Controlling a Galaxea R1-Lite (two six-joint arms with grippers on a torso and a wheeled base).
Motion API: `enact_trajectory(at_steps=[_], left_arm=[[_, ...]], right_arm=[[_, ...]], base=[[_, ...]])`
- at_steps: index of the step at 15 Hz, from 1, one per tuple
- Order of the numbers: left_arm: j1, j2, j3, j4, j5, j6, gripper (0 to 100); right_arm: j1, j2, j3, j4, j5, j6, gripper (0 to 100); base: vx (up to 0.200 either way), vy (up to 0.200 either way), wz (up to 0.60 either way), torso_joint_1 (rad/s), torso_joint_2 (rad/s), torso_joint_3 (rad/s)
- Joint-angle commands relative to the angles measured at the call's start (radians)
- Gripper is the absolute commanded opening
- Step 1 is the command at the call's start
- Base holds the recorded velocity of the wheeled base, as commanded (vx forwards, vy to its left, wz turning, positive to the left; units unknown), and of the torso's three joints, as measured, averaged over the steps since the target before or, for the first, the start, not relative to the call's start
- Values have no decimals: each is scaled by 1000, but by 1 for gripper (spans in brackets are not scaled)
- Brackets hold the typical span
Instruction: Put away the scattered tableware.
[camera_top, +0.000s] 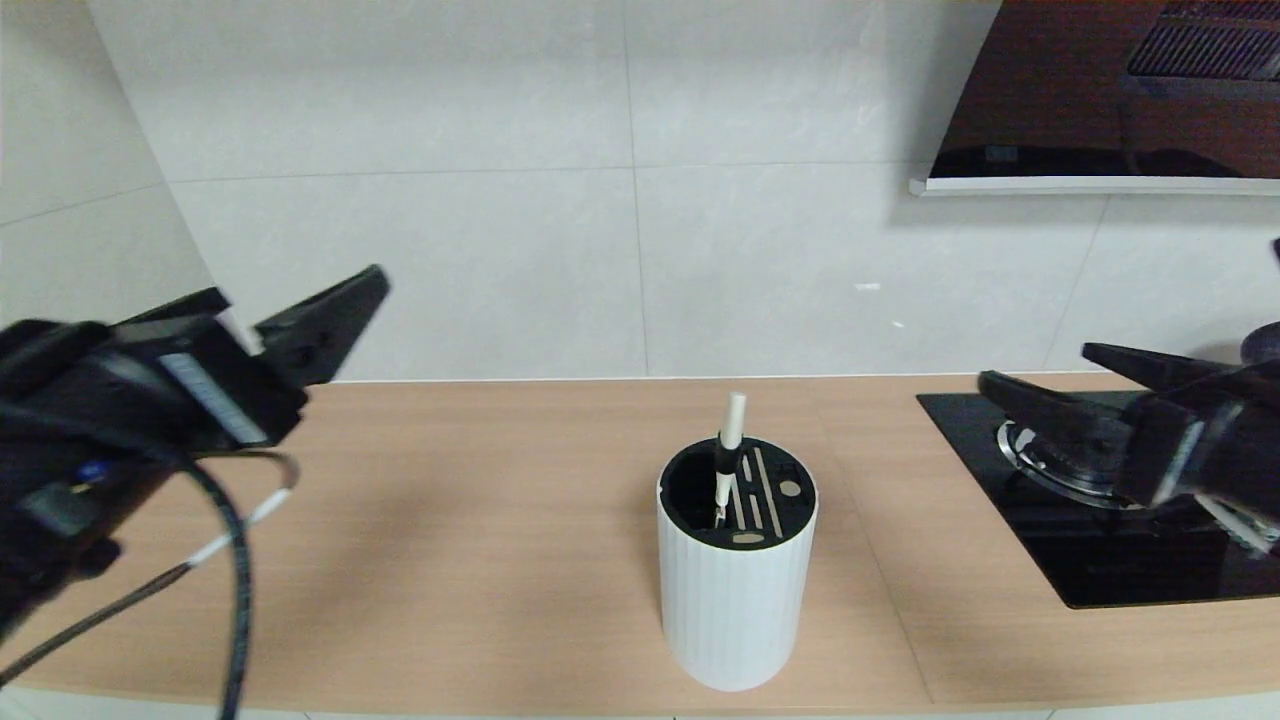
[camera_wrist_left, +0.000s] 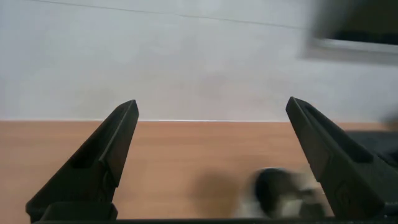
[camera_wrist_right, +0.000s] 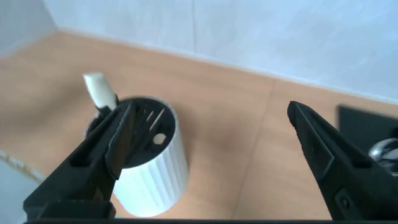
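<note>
Left gripper (camera_top: 295, 290) at nine o'clock, right gripper (camera_top: 1037, 365) at three, both spread wide and empty. One careless sweep could topple the white holder (camera_top: 737, 590), utensil (camera_top: 733, 425) and all.

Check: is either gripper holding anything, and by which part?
Nothing is held. The left gripper and right gripper are both open and empty; the white-handled utensil stands in the holder.

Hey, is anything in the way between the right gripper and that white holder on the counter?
Nothing visible. The right gripper hangs open over the edge of the stove, and only bare wooden counter lies between it and the white holder. A white-handled utensil stands in the holder's opening.
</note>
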Motion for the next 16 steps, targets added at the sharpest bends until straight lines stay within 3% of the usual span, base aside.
enact_trajectory(at_steps=[1,2,3,4,5,7,8,10,12,16], left_arm=[[156,-441,126,243,-42,11,100],[207,-571,129,411,-71,11,100],[231,-640,131,503,-103,11,100],[310,-781,126,673,-185,11,100],[342,-842,126,724,-217,11,100],[377,-910,128,762,-235,12,100],[420,-971,140,783,-237,19,100],[472,-1037,181,791,-217,34,100],[494,-1036,208,786,-137,17,100],[620,-1043,240,763,-125,17,100]], right_arm=[[-94,-331,149,22,-2,-5,100],[-166,-463,195,78,6,-7,100],[-206,-535,207,118,12,-7,100],[-293,-697,210,229,46,-10,100],[-347,-769,210,290,72,-10,100],[-421,-861,209,364,126,-12,100],[-505,-976,204,467,219,-12,100],[-568,-1098,207,603,311,-13,100],[-566,-1095,224,611,294,-4,100],[-560,-1103,361,588,241,-2,100]], base=[[0,0,0,0,0,0],[0,0,0,0,0,0],[0,0,0,0,0,0],[0,0,0,0,0,0],[0,0,0,0,0,0],[0,0,0,0,0,0],[0,0,0,0,0,0],[0,0,0,0,0,0],[0,0,0,0,0,0],[0,0,0,0,0,0]])
